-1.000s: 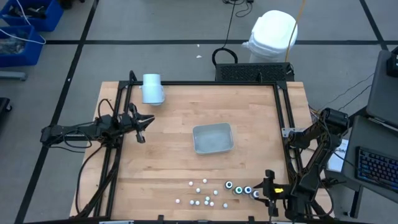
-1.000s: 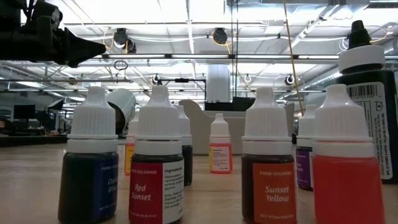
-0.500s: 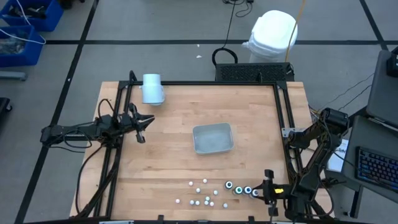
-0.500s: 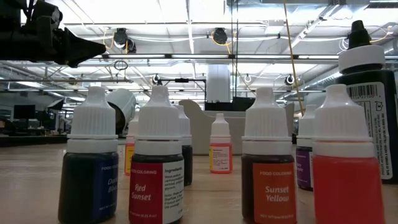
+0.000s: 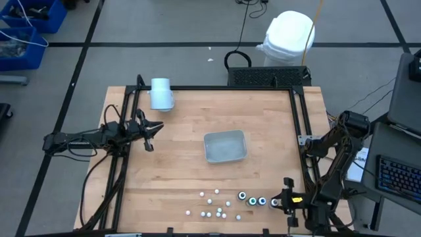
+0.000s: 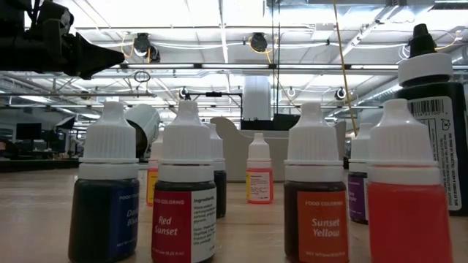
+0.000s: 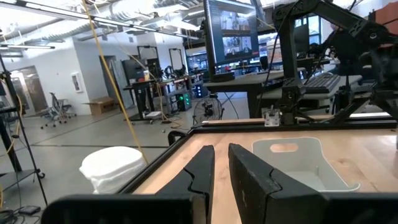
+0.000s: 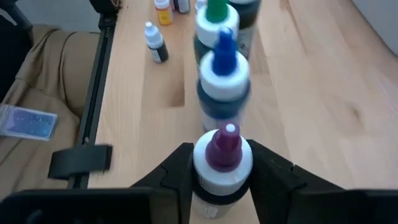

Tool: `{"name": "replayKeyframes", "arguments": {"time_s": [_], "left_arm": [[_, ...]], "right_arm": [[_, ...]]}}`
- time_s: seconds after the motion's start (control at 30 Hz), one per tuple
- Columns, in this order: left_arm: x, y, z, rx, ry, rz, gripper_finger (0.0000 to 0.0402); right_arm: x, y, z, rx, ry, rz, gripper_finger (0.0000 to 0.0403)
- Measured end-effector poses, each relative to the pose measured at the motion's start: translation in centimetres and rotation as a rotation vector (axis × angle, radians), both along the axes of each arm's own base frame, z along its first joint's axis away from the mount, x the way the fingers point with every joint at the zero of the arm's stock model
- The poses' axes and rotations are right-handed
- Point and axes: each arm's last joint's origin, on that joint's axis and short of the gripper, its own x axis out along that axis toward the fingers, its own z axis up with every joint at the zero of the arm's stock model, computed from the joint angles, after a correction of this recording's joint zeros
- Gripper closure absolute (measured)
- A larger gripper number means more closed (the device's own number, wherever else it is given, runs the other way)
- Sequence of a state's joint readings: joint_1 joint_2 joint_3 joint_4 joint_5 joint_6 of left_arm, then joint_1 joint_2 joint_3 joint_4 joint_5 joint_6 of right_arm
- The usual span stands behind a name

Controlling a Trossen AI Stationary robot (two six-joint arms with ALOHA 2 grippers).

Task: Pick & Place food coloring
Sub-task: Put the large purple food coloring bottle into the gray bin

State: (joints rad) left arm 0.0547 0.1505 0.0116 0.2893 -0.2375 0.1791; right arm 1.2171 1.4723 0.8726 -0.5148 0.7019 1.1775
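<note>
A wooden desk [image 5: 184, 158] with a black frame stands on a grey floor, and a white bag [image 5: 287, 36] sits on the floor behind it. A grey tray [image 5: 225, 146] lies near the middle of the desk, and a pale blue cylinder [image 5: 161, 93] lies on its side at the far left corner. The food coloring bottles are all at the near edge of the desk. The small bottles with white caps [image 5: 212, 204] stand in a loose bunch, well apart from the tray. Just to their right, the bigger dark bottles [image 5: 252, 199] stand in a short row. In the low view, the small ones stand upright close to the camera, and one says Red Sunset [image 6: 184, 197] and another says Sunset Yellow [image 6: 316, 197]. The right end effector [image 8: 222, 163] is at the right end of the dark row. Its two fingers press on both sides of the white cap of a bottle with a purple tip [image 8: 222, 155], so it is gripping that bottle. A bottle with a blue tip [image 8: 224, 81] stands just past it in the row, and one with a green tip [image 8: 217, 15] stands past that. The left end effector [image 5: 150, 130] waits over the left side of the desk, far from the bottles, and its fingers [image 7: 205, 171] are almost closed with nothing between them.
</note>
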Motion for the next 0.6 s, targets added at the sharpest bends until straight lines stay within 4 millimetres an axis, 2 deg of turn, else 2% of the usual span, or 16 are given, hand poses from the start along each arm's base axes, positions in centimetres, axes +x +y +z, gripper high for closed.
{"name": "replayKeyframes", "arguments": {"time_s": [0.1,0.33,0.47,0.6], "left_arm": [[0.0,0.0,0.0,0.000,0.001,0.000,0.0346],[0.0,0.0,0.0,0.000,0.003,0.000,0.0346],[0.0,0.0,0.0,-0.001,0.003,0.000,0.0346],[0.0,0.0,0.0,-0.007,0.001,-0.001,0.0346]], "right_arm": [[-1.0,-0.8,0.7,-0.010,0.006,-0.028,0.0293],[-2.4,-2.6,2.7,-0.067,-0.137,-0.059,0.0293],[-2.2,-4.0,3.4,-0.123,-0.197,-0.119,0.0293],[-1.6,-5.4,3.6,-0.175,-0.176,-0.183,0.0293]]}}
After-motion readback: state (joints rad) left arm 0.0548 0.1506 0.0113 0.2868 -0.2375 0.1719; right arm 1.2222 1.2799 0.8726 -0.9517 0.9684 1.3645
